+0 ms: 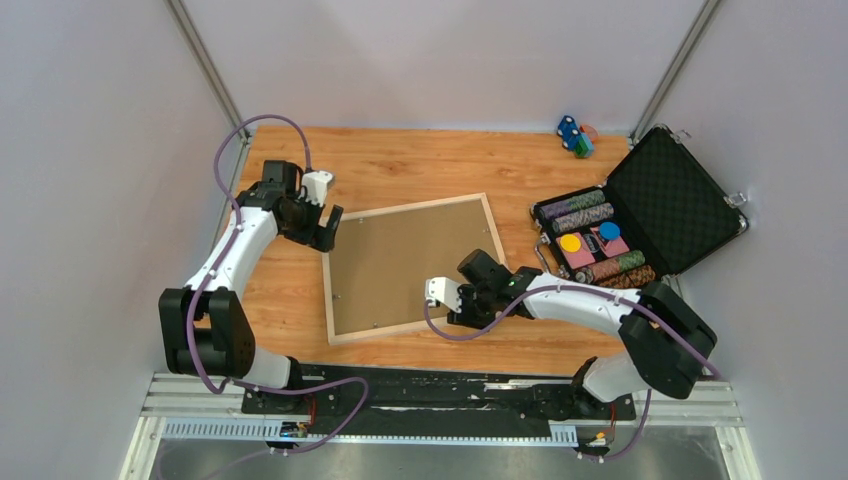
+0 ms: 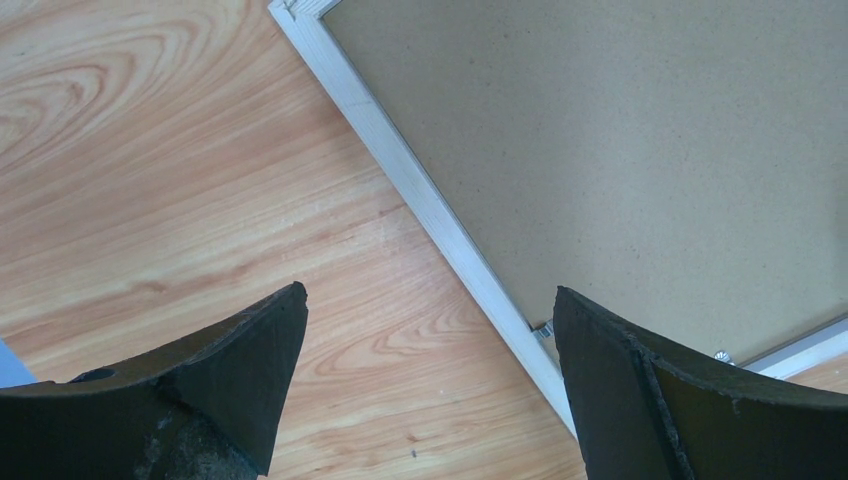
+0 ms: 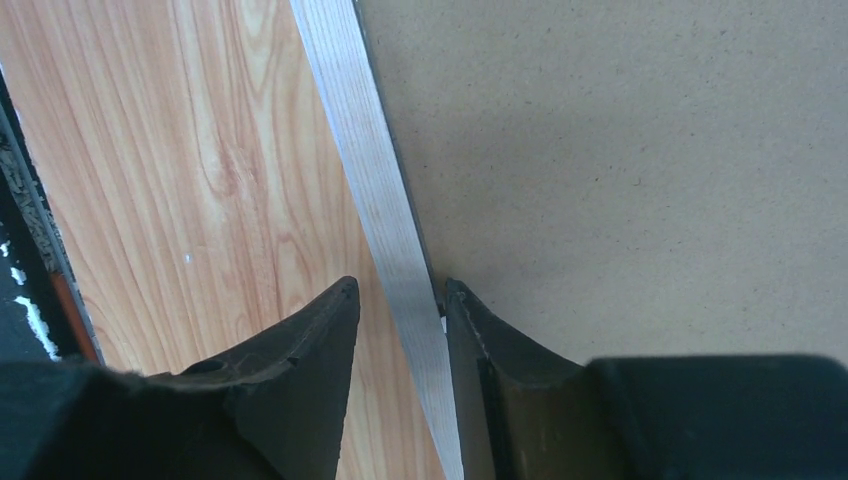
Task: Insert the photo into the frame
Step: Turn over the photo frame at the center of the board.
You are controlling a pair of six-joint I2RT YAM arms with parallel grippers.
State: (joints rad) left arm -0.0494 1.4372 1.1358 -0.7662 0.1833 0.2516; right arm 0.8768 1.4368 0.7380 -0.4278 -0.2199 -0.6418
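The frame [image 1: 405,209] lies face down on the wooden table, with a plain brown backing board [image 1: 410,265] filling it. The photo is hidden. My left gripper [image 1: 328,228] hovers open by the frame's far left corner. In the left wrist view, this gripper [image 2: 429,290] hangs over bare table, its right finger above the pale rail [image 2: 400,165] and board [image 2: 620,150]. My right gripper [image 1: 466,312] is at the frame's near edge. In the right wrist view, its jaws [image 3: 402,283] straddle the rail [image 3: 362,130], narrowed. One finger rests against the board's [image 3: 620,170] edge; the other is apart from the rail.
An open black case [image 1: 640,215] of poker chips stands to the right of the frame. Small blue and green pieces [image 1: 574,135] lie at the back right. Grey walls close in the table on three sides. A small metal clip [image 2: 545,328] sits on the frame's inner edge.
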